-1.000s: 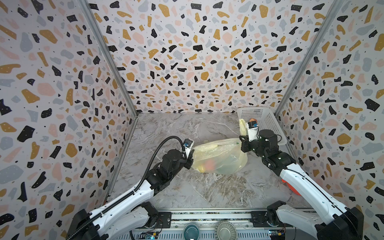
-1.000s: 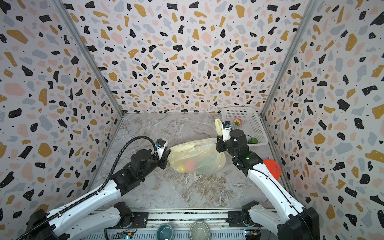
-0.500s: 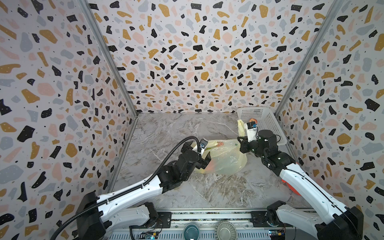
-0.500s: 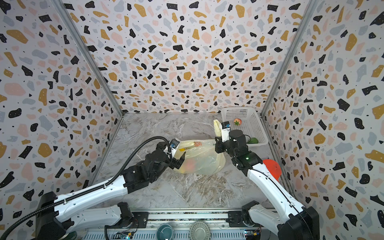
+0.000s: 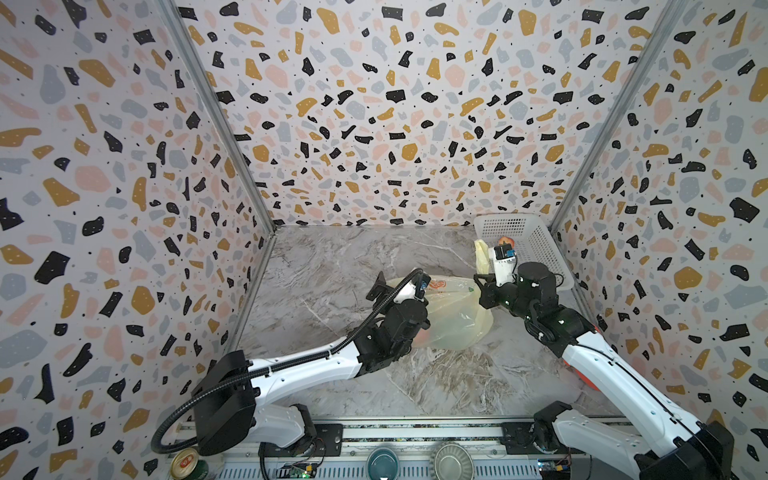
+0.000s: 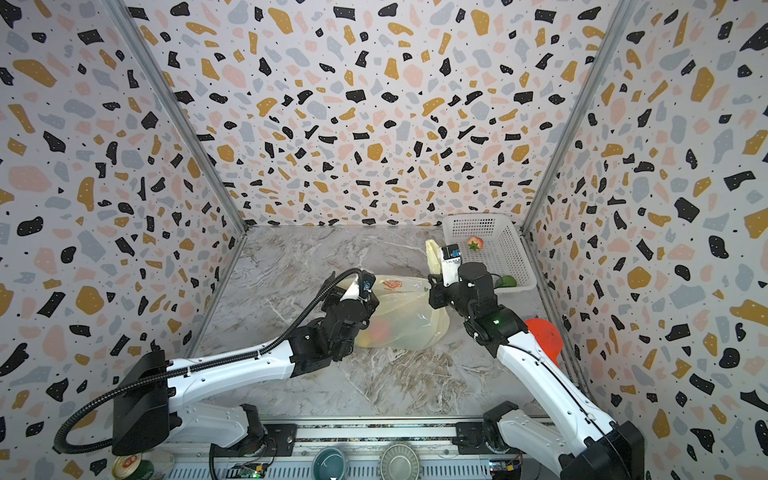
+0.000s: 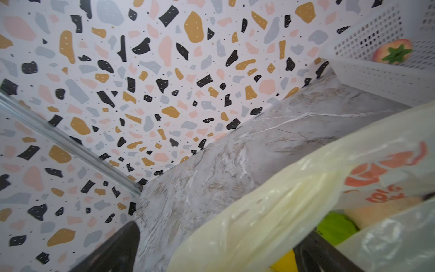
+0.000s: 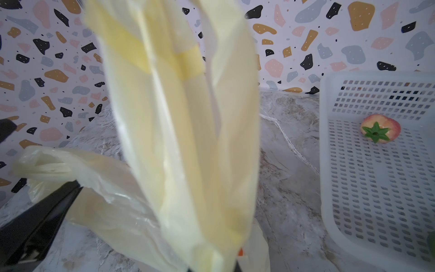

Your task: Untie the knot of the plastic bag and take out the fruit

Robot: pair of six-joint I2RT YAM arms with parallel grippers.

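Since a second ago, when it sat at the left edge of the plastic bag (image 5: pixel 453 316), your left hand (image 7: pixel 221 235) has spread wide, holding nothing, and moved over it, fingers astride its open rim. Your right hand (image 5: pixel 483 284) stays clamped on a raised handle (image 8: pixel 179 117). The bag lies mid-counter (image 5: pixel 332 266) on grey marble, near the white basket (image 5: pixel 536 241); terrazzo walls (image 5: pixel 374 124) enclose everything.

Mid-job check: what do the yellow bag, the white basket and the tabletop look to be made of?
The plastic bag: thin, glossy plastic film. It is translucent, creased, and fruit colours show through.
The basket: rigid white moulded plastic, fairly matte, with even rows of slots.
The table: a grey, veined, marble-look surface. I cannot tell whether it is real stone or a printed laminate.
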